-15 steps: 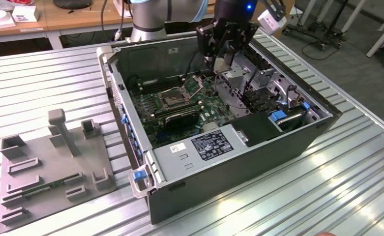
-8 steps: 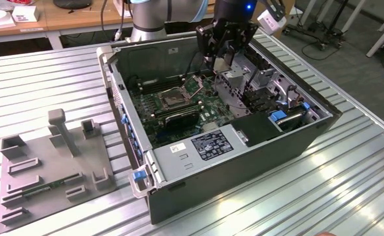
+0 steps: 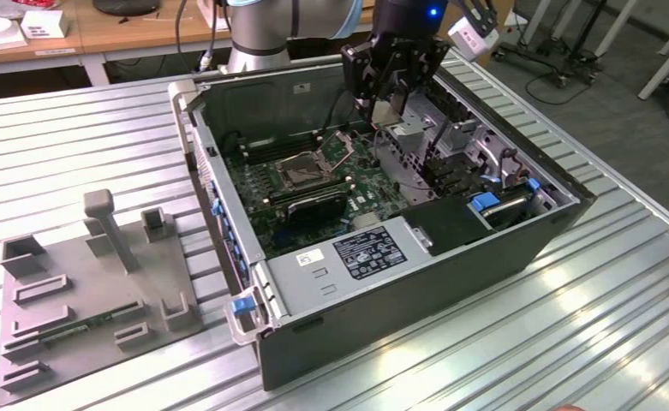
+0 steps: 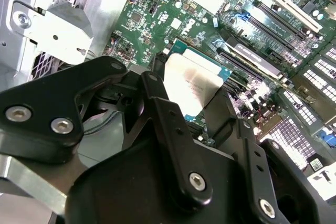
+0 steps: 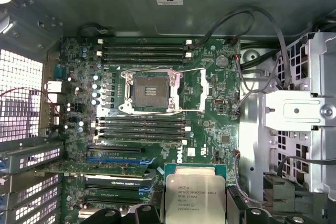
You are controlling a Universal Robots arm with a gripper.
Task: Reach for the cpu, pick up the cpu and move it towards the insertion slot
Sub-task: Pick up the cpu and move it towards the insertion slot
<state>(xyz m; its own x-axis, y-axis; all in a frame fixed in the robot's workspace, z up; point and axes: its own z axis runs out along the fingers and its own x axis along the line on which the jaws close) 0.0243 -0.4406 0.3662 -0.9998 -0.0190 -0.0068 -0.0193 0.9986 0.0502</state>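
Black fingers (image 4: 178, 119) clamp the cpu (image 5: 193, 192) above the green board, short of the insertion slot (image 5: 149, 92).

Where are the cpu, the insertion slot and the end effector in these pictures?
cpu (image 5: 193, 199): first wrist view, middle of its silvery metal face.
insertion slot (image 5: 149, 91): first wrist view, dark centre inside the shiny frame.
end effector (image 3: 388, 110): exterior view, between the fingertips, above the open case.

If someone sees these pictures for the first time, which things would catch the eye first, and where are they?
Probably the open computer case on the slatted metal table, with the black gripper hanging over its green circuit board. In both wrist views the fingers grip the silvery cpu above the board. The insertion slot, frame open, sits empty among the memory slots.
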